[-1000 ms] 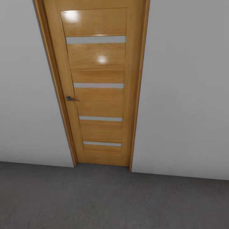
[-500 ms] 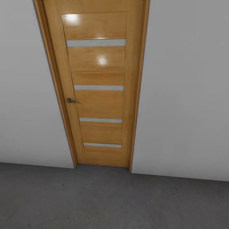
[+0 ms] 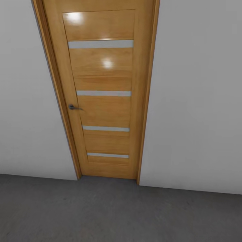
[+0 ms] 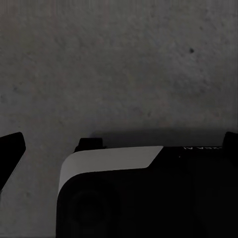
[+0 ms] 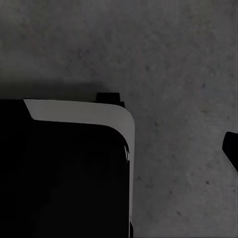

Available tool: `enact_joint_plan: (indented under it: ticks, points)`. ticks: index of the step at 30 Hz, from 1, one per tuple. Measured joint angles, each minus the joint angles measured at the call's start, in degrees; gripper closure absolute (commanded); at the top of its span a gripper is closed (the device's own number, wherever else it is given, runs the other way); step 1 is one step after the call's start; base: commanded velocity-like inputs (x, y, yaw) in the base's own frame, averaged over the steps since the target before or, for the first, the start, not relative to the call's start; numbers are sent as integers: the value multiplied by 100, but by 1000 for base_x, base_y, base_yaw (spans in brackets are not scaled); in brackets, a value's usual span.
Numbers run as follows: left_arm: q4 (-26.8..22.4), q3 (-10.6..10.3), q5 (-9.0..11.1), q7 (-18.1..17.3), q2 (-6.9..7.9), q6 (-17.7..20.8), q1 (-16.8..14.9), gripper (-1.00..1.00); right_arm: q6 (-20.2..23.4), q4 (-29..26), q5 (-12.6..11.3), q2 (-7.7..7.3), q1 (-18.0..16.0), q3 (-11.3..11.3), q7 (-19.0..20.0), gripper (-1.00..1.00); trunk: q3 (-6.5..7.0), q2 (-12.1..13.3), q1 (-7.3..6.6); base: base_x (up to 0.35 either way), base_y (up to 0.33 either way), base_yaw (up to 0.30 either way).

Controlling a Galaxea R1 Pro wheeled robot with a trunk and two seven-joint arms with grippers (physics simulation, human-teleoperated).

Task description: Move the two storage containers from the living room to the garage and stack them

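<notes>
Ahead, a closed door (image 3: 102, 90) set in its frame (image 3: 57, 90), standing in the far wall (image 3: 195, 101). Wall to left and right of the door. Handle (image 3: 73, 107) on the door's left edge, about mid-height. Four narrow strips (image 3: 103, 93) across the door, one above another. Floor (image 3: 117, 211) near, meeting wall and door foot. Under each wrist, floor (image 4: 119, 64) with what looks like part of the robot's base (image 4: 148, 193) on it.

head faces door (image 3: 101, 97), wrists (downward) floor (image 4: 119, 64)
</notes>
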Motion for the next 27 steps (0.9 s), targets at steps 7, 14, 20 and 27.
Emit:
enact_joint_plan:
  ticks: [7,14,20,27]
  points:
    - [-3,3,0,-1,0,0,0,-100,0,0,0,0,0,1,0,-100,0,0,0,314,0,0]
    - [-2,8,0,-1,0,-7,0,-100,0,0,0,0,0,4,0,-100,0,0,3,103,0,0]
    - [-258,8,4,10,2,-87,-1,-100,0,0,0,0,0,3,0,-100,0,0,3,3,0,0]
    - [-3067,15,2,40,2,-235,-1,-100,-7,-1,0,-7,0,-2,0,-100,1,0,3,0,0,0]
